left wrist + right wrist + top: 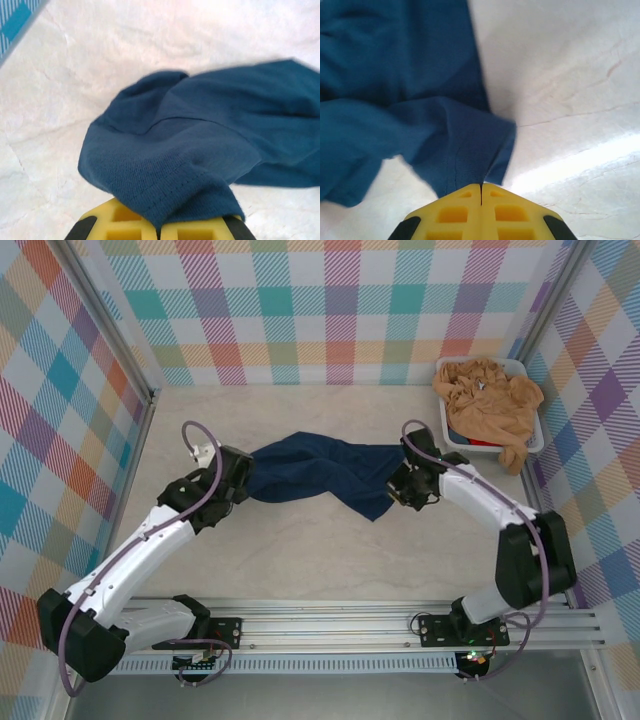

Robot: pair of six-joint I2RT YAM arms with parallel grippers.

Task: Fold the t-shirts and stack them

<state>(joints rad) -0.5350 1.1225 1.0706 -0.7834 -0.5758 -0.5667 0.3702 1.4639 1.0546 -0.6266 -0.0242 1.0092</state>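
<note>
A dark navy t-shirt lies bunched and stretched across the middle of the table between my two grippers. My left gripper is shut on its left end; in the left wrist view the hemmed navy cloth runs down between the yellow fingers. At the shirt's right end my right gripper is shut on the cloth, and the right wrist view has a navy fold pinched at the tips of the yellow fingers. Light tan-orange t-shirts sit heaped at the back right.
The tan shirts fill a white plastic tub against the right wall. Checked walls close in the left, back and right sides. A metal rail carrying the arm bases runs along the near edge. Pale marble tabletop lies bare in front of the shirt.
</note>
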